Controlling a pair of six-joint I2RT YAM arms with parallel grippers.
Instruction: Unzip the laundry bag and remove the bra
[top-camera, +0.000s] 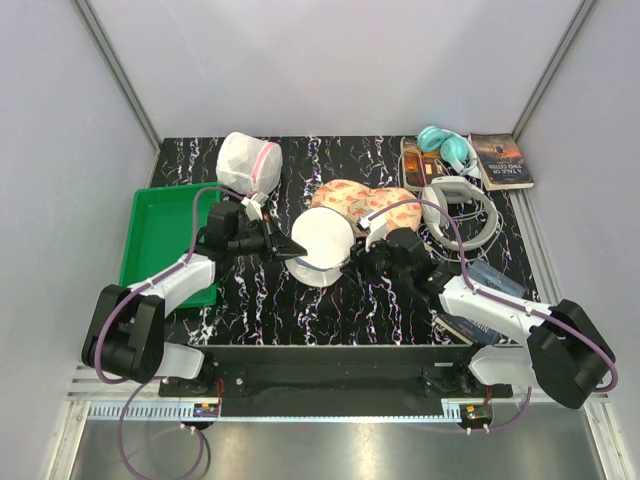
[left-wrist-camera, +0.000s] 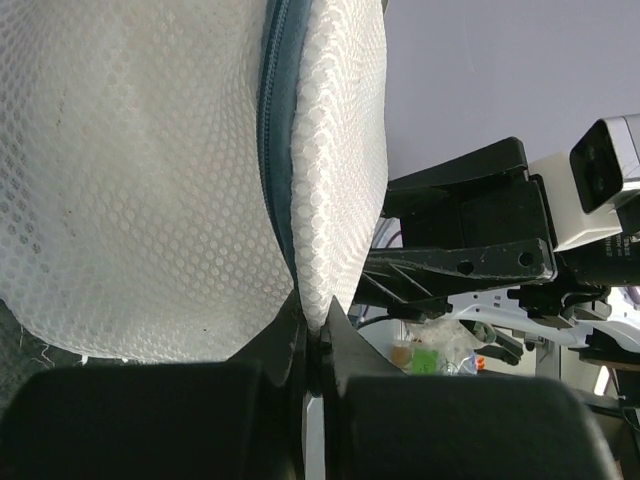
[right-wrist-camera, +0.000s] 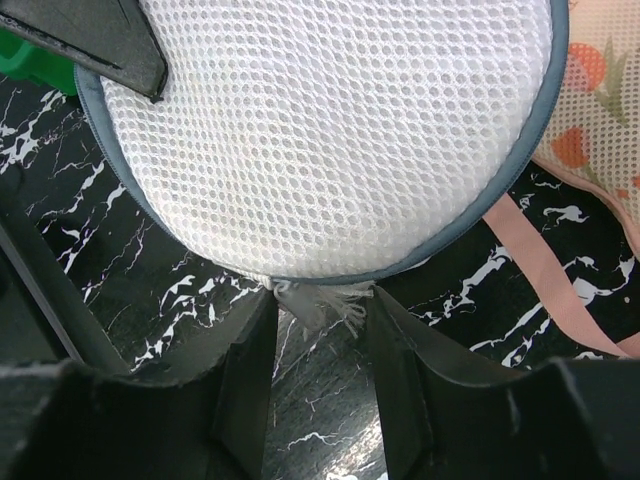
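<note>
You have the laundry bag just right of the green tray, left tool pinching its tray-side rim, right tool spread around a frayed tab on the opposite rim, zip looks unopened, bra unseen, so unzipping and removal remain.

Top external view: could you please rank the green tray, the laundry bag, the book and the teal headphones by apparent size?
1. green tray
2. laundry bag
3. book and teal headphones: too alike to rank
</note>
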